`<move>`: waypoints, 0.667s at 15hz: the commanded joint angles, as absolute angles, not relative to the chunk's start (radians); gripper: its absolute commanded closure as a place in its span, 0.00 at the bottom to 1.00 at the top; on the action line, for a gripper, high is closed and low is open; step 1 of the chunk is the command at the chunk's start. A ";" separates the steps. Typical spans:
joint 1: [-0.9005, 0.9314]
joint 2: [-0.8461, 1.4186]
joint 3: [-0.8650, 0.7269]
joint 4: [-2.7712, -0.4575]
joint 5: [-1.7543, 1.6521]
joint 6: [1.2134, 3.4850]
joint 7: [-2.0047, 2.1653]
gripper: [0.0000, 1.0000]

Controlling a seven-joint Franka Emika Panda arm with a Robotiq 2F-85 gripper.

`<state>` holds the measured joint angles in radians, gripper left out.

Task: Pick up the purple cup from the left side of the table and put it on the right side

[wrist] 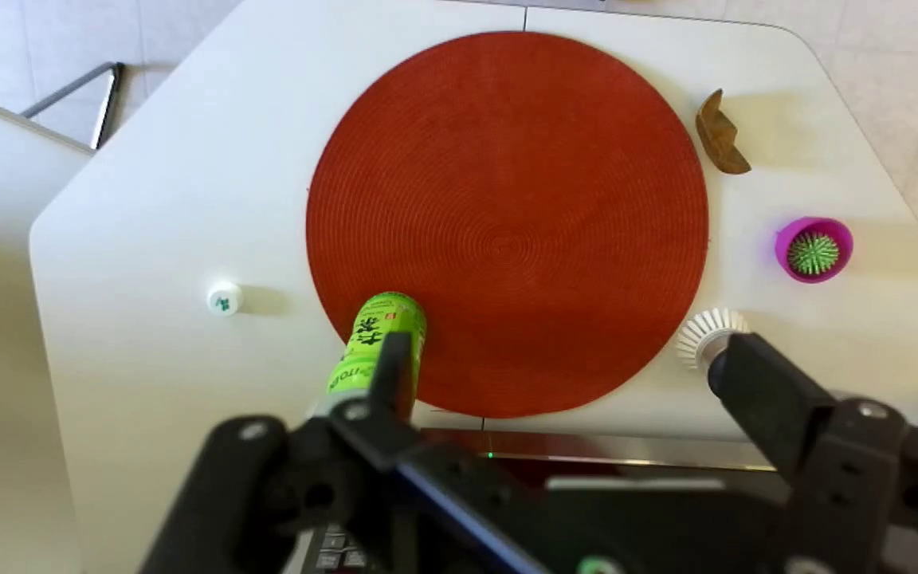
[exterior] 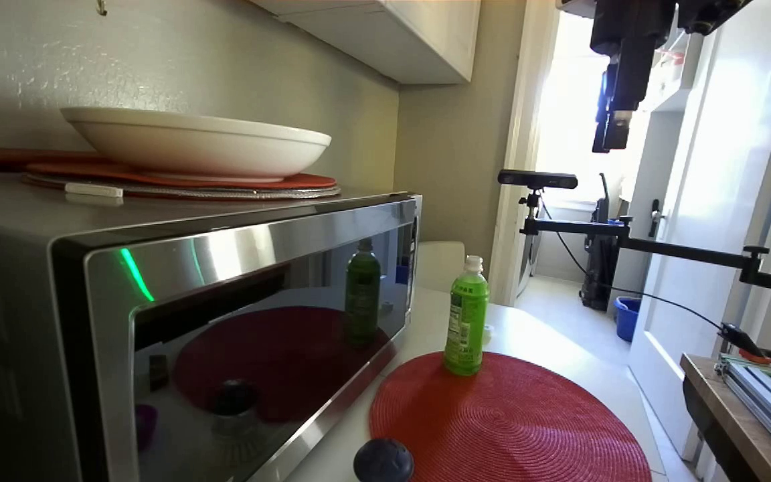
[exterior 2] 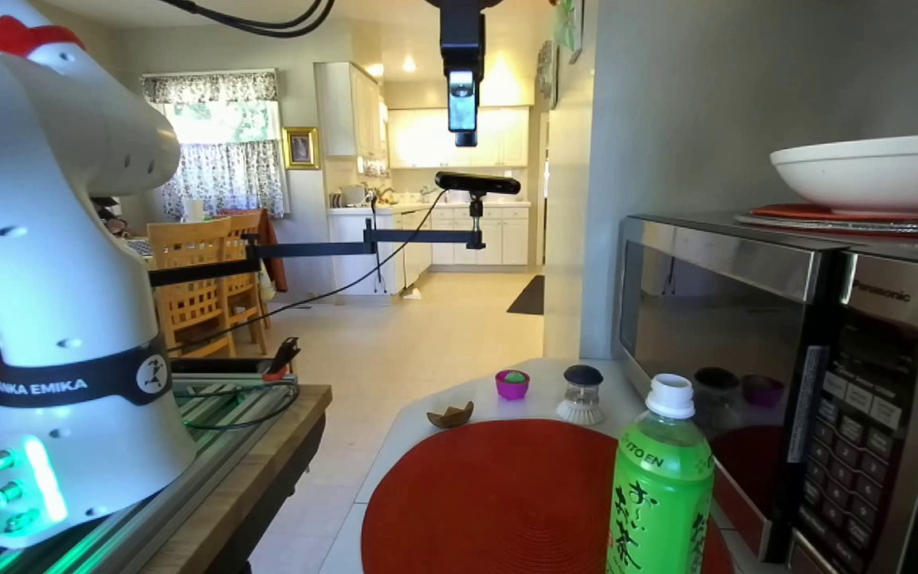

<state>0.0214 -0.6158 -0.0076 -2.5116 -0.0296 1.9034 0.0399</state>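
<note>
Now, reading left to right across the wrist view, you have a white cap [wrist: 224, 299] on the table [wrist: 148, 399], then the green bottle [wrist: 367, 343] standing near the edge of the red mat [wrist: 507, 159]. Your gripper [wrist: 570, 351] hangs high over all this, fingers spread wide and holding nothing. Beyond the mat come a scrub brush [wrist: 710, 327] and a brown boat-shaped thing [wrist: 720, 139]; farthest right, upright on the table near the brush, is the purple cup [exterior 2: 512, 390], with a green spiky ball [wrist: 814, 253] sitting inside. Expect something light and easily nudged; its wall looks smooth and may give a little, so too hard a squeeze could squash it or make it slip. You'd do best to come straight down, straddle its outside just below the rim, mind the brush, and pinch gently. Carry it level, since that ball is probably loose.
</note>
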 commanded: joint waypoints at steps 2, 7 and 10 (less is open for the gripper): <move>0.012 -0.615 0.000 -2.510 -0.025 1.901 0.036 0.00; 0.031 -0.597 0.026 -2.537 0.011 1.950 0.077 0.00; 0.066 -0.567 0.079 -2.582 0.068 2.036 0.136 0.00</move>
